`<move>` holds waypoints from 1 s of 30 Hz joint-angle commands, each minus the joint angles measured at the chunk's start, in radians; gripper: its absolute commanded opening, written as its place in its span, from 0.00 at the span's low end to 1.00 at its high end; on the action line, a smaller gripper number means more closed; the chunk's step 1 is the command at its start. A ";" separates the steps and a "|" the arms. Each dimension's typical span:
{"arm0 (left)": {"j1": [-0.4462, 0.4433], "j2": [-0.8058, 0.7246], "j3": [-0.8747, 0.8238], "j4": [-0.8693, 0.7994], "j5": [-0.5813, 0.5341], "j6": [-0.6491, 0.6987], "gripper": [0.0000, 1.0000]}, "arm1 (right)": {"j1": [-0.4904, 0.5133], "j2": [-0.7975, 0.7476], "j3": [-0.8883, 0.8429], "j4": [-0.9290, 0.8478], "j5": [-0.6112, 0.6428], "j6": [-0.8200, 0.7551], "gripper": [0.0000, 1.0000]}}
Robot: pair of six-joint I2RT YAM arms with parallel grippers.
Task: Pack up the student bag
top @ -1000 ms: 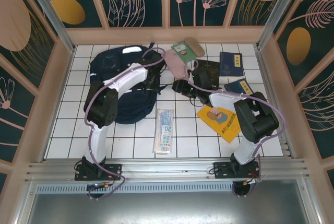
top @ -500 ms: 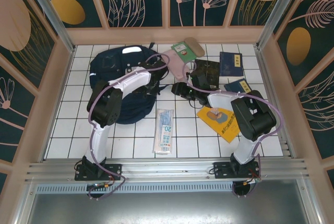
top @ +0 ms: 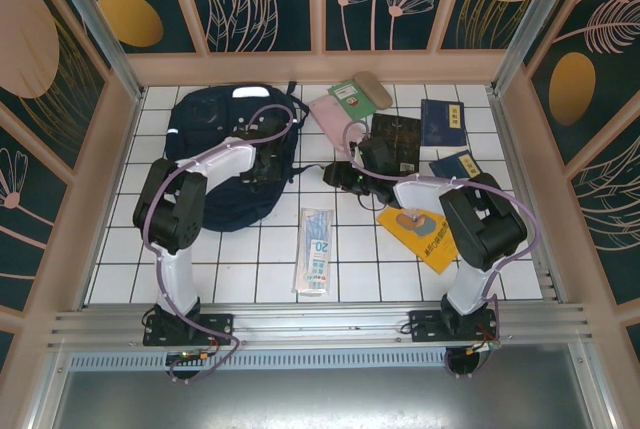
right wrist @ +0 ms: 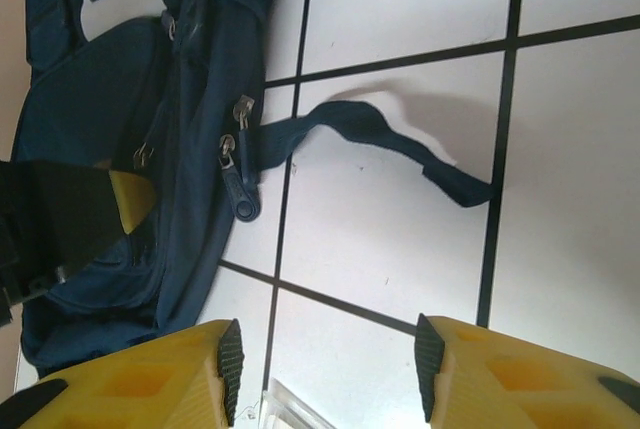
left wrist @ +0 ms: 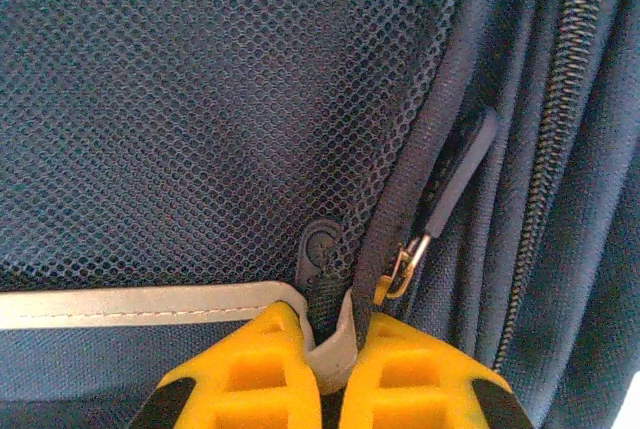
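White tiles with dark joints cover the table, and panels painted with leaves close it on three sides. Fingers [left wrist: 260, 374] of the left gripper [left wrist: 335, 354] are pressed together on a fold of the student bag [left wrist: 200, 99]. The bound edge of the mesh pocket goes down between the yellow pads, just beside the end of the reflective stripe [left wrist: 130, 304]. Directly right of this pinch a zipper pull [left wrist: 455, 179] hangs on a brass ring, and further right a zipper [left wrist: 545, 149] runs away from the fingers. The right gripper [right wrist: 325, 359] has its fingers apart, with only bare tile between them. The bag lies to their left in that view, and a loose strap [right wrist: 370, 134] lies on the tiles ahead.

From above, the student bag [top: 215, 129] lies at the far left of the table, with its long axis running from near to far. The left gripper [top: 268, 159] is on the bag's right half, so the left arm is the nearer one. The right gripper [top: 340, 174] hovers just beside the bag's right edge. I judge that the next move depends on the pull, which is close to the right of the pinch.

The left wrist view shows the pinch and the pull, which are too small to see from above. The overhead view shows the things to pack: a clear pouch [top: 316, 249], a yellow booklet [top: 420, 234] and blue notebooks [top: 440, 119].
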 commanded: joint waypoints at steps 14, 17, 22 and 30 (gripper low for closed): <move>0.010 -0.323 0.106 -0.161 -0.137 0.078 0.00 | 0.038 -0.068 0.035 0.046 -0.009 -0.198 0.42; 0.009 -0.364 0.134 -0.173 -0.116 0.078 0.00 | 0.067 -0.087 0.010 0.118 0.007 -0.296 0.45; 0.009 -0.374 0.171 -0.206 -0.029 0.086 0.00 | 0.161 -0.156 -0.119 0.365 0.060 -0.663 0.50; 0.009 -0.381 0.111 -0.162 0.108 0.080 0.00 | 0.140 -0.131 -0.180 0.521 -0.076 -0.951 0.51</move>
